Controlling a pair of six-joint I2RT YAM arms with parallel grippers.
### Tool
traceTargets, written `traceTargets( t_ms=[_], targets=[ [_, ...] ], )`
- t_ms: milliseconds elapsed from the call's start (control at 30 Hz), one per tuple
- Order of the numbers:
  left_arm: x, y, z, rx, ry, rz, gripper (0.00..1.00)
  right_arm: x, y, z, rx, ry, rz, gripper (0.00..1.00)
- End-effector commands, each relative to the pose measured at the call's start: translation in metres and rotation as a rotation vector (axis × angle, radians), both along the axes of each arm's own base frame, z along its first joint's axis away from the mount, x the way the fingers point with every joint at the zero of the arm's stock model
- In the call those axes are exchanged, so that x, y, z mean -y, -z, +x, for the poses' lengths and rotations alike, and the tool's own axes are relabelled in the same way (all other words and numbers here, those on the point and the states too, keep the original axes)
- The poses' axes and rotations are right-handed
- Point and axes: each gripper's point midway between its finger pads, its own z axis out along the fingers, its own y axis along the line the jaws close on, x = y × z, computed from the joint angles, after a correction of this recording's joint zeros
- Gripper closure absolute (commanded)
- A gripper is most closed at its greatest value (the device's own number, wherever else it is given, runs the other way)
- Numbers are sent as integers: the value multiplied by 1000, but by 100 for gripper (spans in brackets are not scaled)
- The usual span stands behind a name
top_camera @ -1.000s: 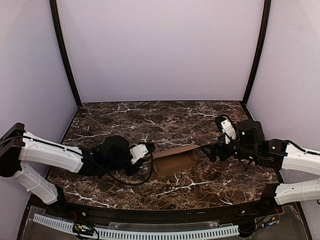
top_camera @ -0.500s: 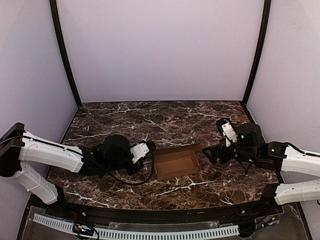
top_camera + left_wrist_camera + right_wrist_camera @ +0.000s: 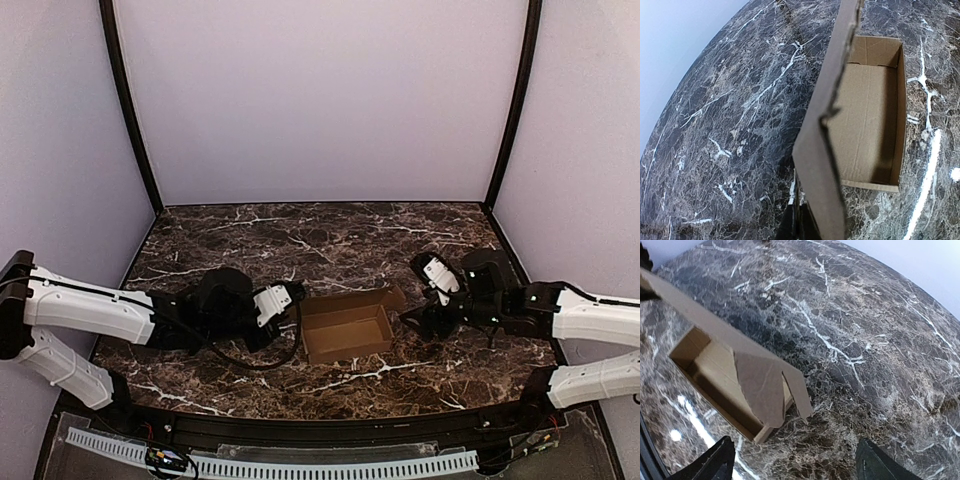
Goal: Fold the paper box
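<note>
The paper box [image 3: 345, 330] is a brown cardboard tray lying open on the marble table, with its lid flap standing along the far side. In the left wrist view the box [image 3: 867, 115] has the lid on edge, and its near end runs down into my left gripper [image 3: 799, 222]. The fingers look pinched shut on that end. From above, my left gripper [image 3: 293, 296] sits at the box's far left corner. My right gripper [image 3: 410, 318] is open and empty, just right of the box. In the right wrist view [image 3: 795, 460] its fingers spread wide, short of the box's [image 3: 715, 370] end tabs.
The dark marble table [image 3: 330, 240] stretches behind the box to purple walls on three sides. A black frame post [image 3: 130, 110] stands at each back corner. A perforated white strip [image 3: 300, 465] runs along the near edge below the arms.
The lid, lowered over the tray a second ago, now stands open. The box has slid slightly left. My right gripper has moved left and nearer, away from the lid's right end.
</note>
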Motion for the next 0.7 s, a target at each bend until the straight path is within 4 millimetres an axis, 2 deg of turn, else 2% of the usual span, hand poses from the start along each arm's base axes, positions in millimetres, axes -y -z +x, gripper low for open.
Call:
traceTargets(
  t_ms=[0,67,333,500,667],
  targets=[
    [-10,-1,-7,-27,-21,0,99,-13,6,1,13,-106,-57,20],
    [-12,-1,-8,-33,-27,-1,99,-19,6,1,22,-139,-60,26],
    [-20,-1,-14,-54,-42,-21,99,-28,2,4,128,-212,-52,36],
    [-22,-2,-16,-56,-43,-30,99,-33,6,2,131,-252,-58,58],
    [-22,-3,-16,-57,-41,-33,99,-39,5,5,145,-266,-50,66]
  ],
)
